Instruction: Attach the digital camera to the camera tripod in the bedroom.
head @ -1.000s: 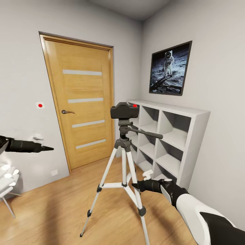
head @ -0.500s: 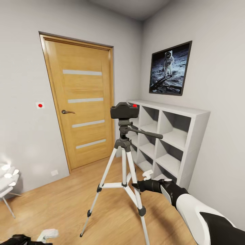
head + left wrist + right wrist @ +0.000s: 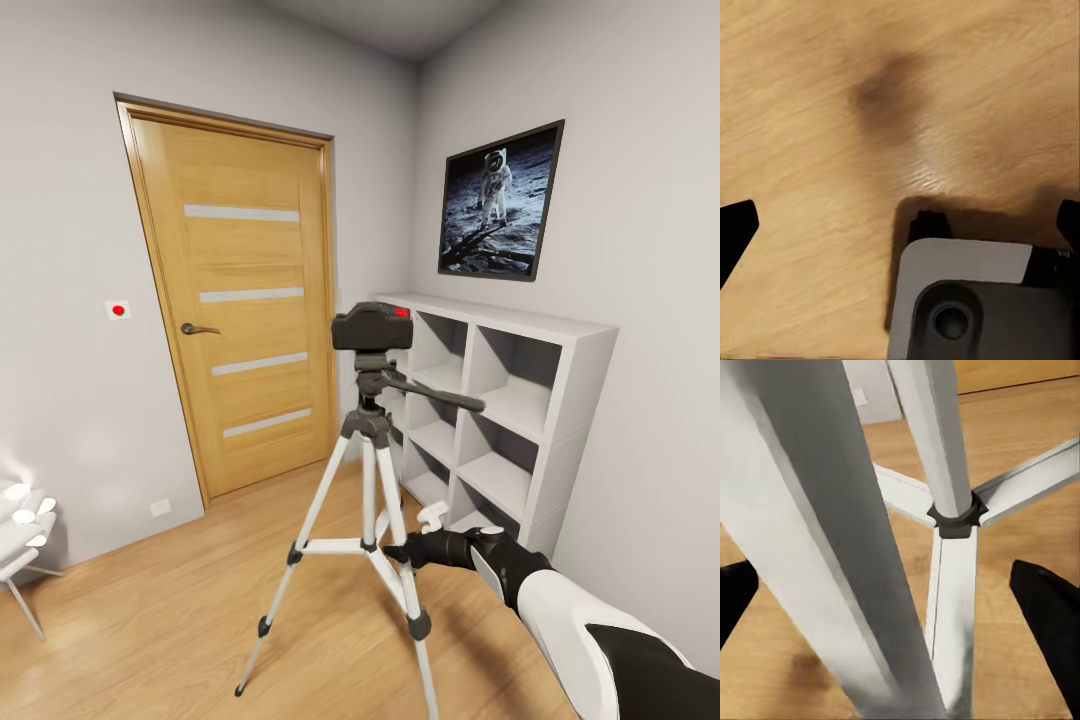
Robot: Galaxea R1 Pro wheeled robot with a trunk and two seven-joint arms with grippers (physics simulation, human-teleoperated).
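Camera [image 3: 372, 327] — black, boxy, red-dotted — atop silver-legged tripod [image 3: 366, 500].

The room is viewed from head height, facing the oak door [image 3: 235, 300] and the silver-legged tripod [image 3: 368, 520]. The light wood plank floor [image 3: 817, 112] is viewed closely from the left wrist. The tripod's legs, shared with the head view, are viewed very closely from the right wrist.

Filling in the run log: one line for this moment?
digital camera: on camera tripod | right gripper: open, straddling leg | left gripper: open, over floor
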